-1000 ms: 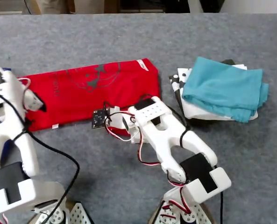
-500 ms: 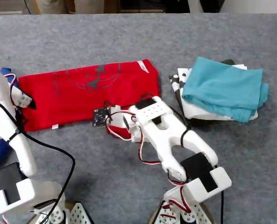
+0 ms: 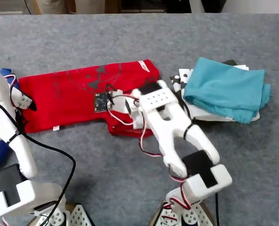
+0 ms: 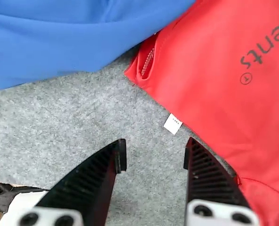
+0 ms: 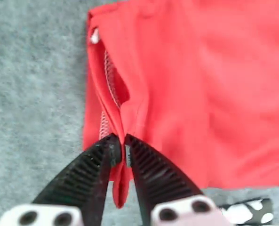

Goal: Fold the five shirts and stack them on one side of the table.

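Observation:
A red shirt (image 3: 78, 94) lies spread across the middle of the grey table, its printed side up. My right gripper (image 5: 122, 141) is shut on a fold of the red shirt (image 5: 186, 94) at its near edge, where the hem bunches up. My left gripper (image 4: 153, 149) hangs open over bare table, just off the red shirt's left corner and its small white tag (image 4: 173, 124). A blue shirt (image 4: 78, 33) lies beside that corner, at the table's left edge (image 3: 3, 75). A stack of folded shirts with a teal one (image 3: 224, 89) on top sits to the right.
The stack's lower layers, white and black-dotted cloth (image 3: 181, 80), stick out toward the red shirt, close to my right arm (image 3: 153, 101). The grey table (image 3: 130, 37) beyond the shirts is bare. Red and white cables loop beside the right wrist.
My right gripper has moved away from the table's front edge, lifting the red shirt's near hem a little. My left arm shifted left earlier, then stayed put.

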{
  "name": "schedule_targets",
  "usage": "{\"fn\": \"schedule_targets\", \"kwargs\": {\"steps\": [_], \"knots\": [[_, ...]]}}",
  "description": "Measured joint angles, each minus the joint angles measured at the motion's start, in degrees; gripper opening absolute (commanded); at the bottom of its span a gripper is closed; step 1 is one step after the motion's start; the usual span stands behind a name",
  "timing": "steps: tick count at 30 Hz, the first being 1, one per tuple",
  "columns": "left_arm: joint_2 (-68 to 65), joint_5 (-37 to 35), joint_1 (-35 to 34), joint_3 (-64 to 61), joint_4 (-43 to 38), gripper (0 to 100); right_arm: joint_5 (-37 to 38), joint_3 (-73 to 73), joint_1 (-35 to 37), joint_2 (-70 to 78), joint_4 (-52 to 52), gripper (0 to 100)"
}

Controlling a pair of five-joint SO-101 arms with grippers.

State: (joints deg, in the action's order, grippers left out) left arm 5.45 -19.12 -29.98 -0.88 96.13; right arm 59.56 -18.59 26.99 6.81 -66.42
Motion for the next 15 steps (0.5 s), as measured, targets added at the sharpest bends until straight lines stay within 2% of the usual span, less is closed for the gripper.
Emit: {"fn": "schedule_targets", "kwargs": {"steps": [15], "knots": [[0.0, 1.14, 0.0, 0.0, 0.0, 21, 4.84, 38.95, -0.09, 25.93, -15.47, 0.5]]}}
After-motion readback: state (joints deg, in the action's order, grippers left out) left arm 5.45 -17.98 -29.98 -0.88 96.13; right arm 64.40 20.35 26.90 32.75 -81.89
